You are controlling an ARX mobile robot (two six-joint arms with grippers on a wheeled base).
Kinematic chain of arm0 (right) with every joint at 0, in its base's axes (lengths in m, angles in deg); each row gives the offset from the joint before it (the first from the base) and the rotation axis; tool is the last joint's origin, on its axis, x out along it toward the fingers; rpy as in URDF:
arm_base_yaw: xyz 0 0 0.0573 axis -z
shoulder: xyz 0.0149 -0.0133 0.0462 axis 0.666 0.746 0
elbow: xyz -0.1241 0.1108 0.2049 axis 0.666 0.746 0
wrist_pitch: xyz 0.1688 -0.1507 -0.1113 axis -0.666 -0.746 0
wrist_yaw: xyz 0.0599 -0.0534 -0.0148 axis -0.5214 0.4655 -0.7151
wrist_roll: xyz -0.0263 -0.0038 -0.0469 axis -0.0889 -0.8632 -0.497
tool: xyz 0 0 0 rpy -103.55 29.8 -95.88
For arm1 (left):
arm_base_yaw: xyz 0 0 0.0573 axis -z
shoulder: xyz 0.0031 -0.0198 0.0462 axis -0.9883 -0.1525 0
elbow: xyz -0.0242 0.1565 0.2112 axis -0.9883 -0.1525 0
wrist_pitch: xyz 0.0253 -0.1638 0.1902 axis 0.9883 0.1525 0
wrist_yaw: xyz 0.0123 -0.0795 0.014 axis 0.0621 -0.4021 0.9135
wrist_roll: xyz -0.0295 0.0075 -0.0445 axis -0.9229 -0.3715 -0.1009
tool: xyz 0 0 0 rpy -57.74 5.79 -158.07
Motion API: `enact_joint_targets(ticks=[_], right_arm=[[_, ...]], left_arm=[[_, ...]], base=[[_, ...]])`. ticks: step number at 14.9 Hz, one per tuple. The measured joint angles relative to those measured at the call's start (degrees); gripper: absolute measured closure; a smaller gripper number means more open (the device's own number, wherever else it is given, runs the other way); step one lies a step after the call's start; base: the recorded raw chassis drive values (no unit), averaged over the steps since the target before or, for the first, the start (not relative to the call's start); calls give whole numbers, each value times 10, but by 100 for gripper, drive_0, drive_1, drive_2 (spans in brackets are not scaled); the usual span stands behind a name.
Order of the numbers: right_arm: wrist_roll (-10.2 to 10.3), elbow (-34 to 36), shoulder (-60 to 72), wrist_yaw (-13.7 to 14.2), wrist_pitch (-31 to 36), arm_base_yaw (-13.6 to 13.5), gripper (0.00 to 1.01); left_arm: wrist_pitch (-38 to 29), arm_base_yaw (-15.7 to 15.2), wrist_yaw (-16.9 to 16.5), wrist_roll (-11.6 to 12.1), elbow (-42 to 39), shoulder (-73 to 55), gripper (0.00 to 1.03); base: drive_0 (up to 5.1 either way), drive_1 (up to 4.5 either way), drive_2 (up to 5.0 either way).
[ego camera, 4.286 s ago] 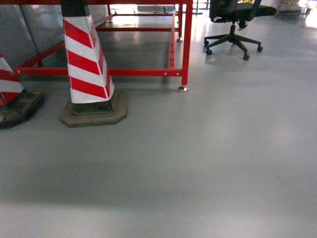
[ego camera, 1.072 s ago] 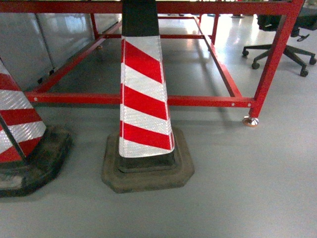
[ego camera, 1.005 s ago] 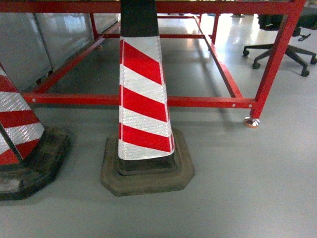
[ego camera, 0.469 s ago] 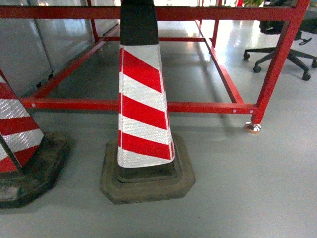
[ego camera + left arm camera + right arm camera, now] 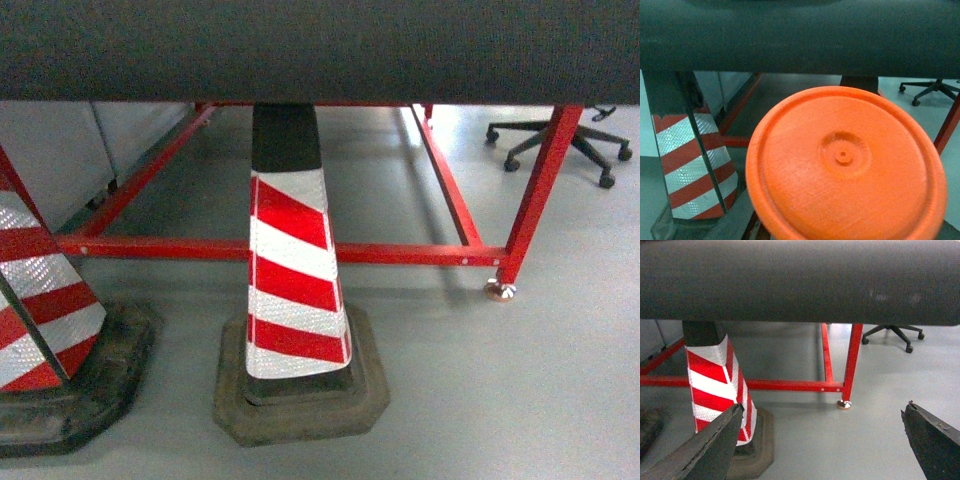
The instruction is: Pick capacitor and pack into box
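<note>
Your right gripper [image 5: 822,440] is spread wide, holding nothing. An orange disc [image 5: 846,167] hides your left one; it is holding the disc. A striped cone [image 5: 293,270] stands at 6 o'clock. No box visible.

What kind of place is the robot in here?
Probably a workshop or factory floor: red-and-white striped traffic cones stand on smooth grey flooring, beside a red metal table frame, with an office chair behind.

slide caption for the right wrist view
Open right gripper facing a striped traffic cone and red table frame.
</note>
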Motion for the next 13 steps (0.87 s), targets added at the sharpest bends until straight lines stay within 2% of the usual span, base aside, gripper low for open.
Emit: enact_joint_targets(ticks=[13], right_arm=[[1,0,0,0,0,0,3]], left_arm=[[0,0,-1,6,0,0,59]], base=[[0,0,0]])
